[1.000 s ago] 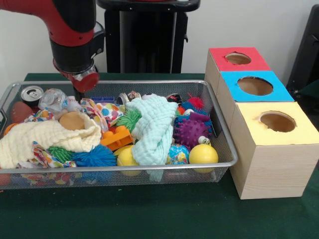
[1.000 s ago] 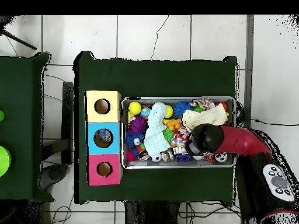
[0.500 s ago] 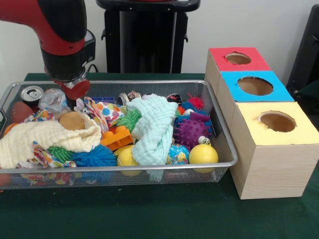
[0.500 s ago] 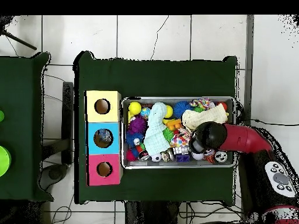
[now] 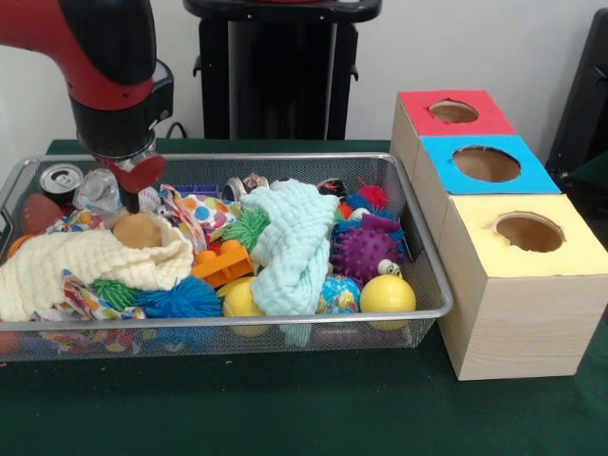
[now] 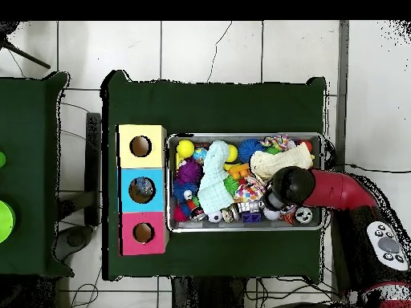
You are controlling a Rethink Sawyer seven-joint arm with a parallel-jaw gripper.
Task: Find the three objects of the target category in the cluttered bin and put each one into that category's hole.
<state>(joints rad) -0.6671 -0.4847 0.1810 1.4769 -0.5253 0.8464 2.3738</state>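
Bin (image 5: pixel 418 313) on green table (image 5: pixel 285 408) — white wall (image 5: pixel 475 47).

Arm (image 5: pixel 109 71) shifted toward crinkly bottle (image 5: pixel 98 189), seemingly lower

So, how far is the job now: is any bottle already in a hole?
Perhaps one: something already lies in the blue hole. The gripper hangs low over a crumpled clear bottle beside the silver can in the bin; its grip cannot be judged. Some sorting seems done; other bottles in the bin are not visible.
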